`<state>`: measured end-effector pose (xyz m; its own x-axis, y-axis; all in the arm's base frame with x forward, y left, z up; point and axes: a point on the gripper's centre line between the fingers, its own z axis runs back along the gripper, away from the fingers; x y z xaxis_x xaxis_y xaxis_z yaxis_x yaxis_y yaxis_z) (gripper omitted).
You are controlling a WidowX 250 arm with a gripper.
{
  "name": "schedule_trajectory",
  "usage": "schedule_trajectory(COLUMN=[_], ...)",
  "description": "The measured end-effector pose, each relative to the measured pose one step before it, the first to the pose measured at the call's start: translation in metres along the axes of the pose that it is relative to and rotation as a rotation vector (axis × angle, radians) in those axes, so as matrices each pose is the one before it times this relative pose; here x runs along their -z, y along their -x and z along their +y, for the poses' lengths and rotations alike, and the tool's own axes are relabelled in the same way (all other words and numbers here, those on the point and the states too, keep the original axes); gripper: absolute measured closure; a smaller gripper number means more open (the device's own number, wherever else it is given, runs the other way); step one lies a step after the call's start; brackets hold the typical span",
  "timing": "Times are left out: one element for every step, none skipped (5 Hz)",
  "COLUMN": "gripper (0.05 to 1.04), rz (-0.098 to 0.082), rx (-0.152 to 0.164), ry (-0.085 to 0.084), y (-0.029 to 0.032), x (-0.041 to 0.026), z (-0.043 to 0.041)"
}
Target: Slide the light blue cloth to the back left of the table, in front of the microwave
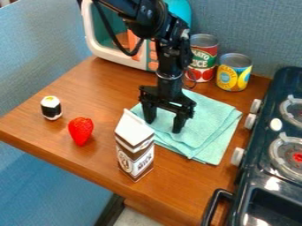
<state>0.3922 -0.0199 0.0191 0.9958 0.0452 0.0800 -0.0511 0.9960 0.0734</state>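
Observation:
The black gripper (163, 126) hangs over the folded teal cloth (203, 128), its two fingers spread apart with nothing between them. Whether the fingertips touch the cloth, I cannot tell. Just in front of the gripper, a brown and white milk carton (135, 148) stands upright, near the cloth's left corner. To the left of the carton lies a red strawberry (81, 130). Farther left is a small sushi roll (51, 108) with a black band around its white sides.
A toy microwave (112, 44) stands at the back, behind the arm. Beside it are a red tomato can (203, 57) and a yellow pineapple can (234, 72). The dark toy stove (259, 176) borders the wooden counter (100, 88) on the right.

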Motion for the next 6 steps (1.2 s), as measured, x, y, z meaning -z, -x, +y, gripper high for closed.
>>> schedule_trajectory(gripper=[0.083,0.082,0.083,0.083,0.082,0.083], rz=[-0.0380,0.0470,0.0550,0.0492,0.0420,0.0418], rx=[-0.0761,-0.0272,-0.0759,-0.0737,-0.0382,-0.0141], ry=[-0.0934,-0.0621,-0.0210,-0.0161,-0.0286,-0.0336], y=[-0.00578,-0.00961,-0.00600,-0.00434,0.00109,-0.00302], x=[0.00024,0.00211,0.00742,0.00757,0.00489,0.00319], z=[0.02668,0.02253,0.03621,0.02943,0.01686,0.01207])
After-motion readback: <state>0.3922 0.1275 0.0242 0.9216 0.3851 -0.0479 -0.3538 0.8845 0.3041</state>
